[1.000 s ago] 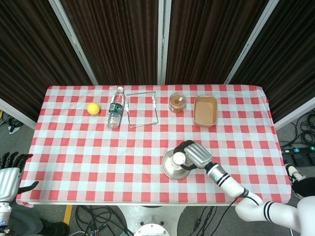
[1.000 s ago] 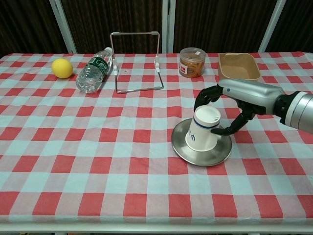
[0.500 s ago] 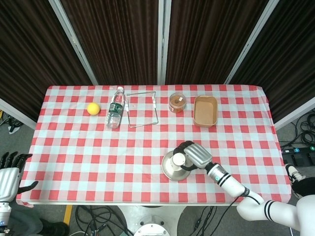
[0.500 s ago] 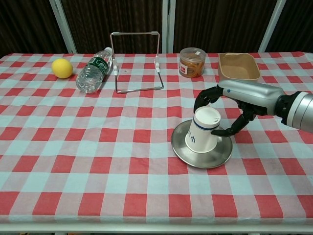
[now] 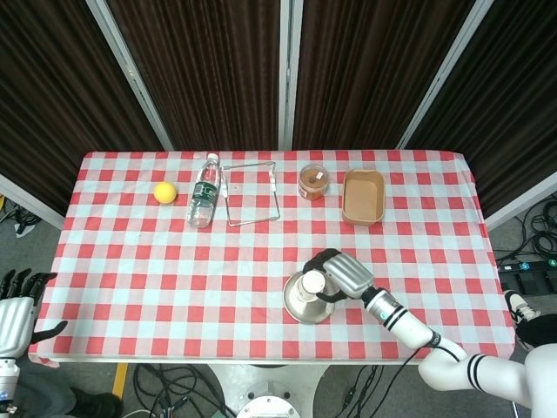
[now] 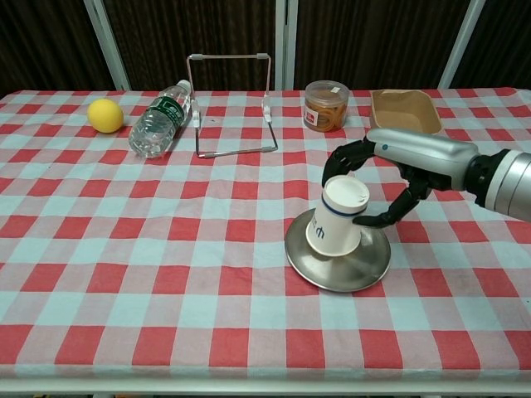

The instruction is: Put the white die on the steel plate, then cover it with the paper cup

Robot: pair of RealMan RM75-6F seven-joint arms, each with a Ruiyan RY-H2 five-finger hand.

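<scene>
Room: dark vertically ribbed curtain panels (image 5: 209, 70) w/ pale metal frame strips behind the table; grey floor w/ cables at the edges in head view. Table (image 6: 166, 274) covered edge to edge by a red-and-white checked cloth, lying flat. Right arm (image 6: 498, 178), silver w/ white segments nearer the body, reaches in from the right side toward the table's front-centre. Steel plate (image 6: 332, 272) sits front-centre on the cloth, round, shiny. Wire stand (image 6: 231, 104) upright at the back, centre-left; clear water bottle (image 6: 158, 120) w/ green label lies on its side just left of it, cap pointing away from the robot. Tan tray (image 6: 405, 112) at back right, oblong, near the arm. Right hand (image 6: 386, 178) is over the plate's right side, dark fingers curled around the paper cup (image 6: 336, 217): thumb tip against the cup's right side, other fingers arched over its upturned base; whether they press it or just touch, can't tell from chest view. Cup is white w/ dark band and logo, mouth down on the plate, leaning slightly right in chest view. Left hand (image 5: 16, 309) shows only at the head view's bottom-left corner, off the table, fingers apart, holding nothing. Small jar (image 6: 325, 105) w/ orange contents stands at back, between stand and tray. Yellow ball (image 6: 105, 114) at back left, near the bottle. White die: not visible in either view.
</scene>
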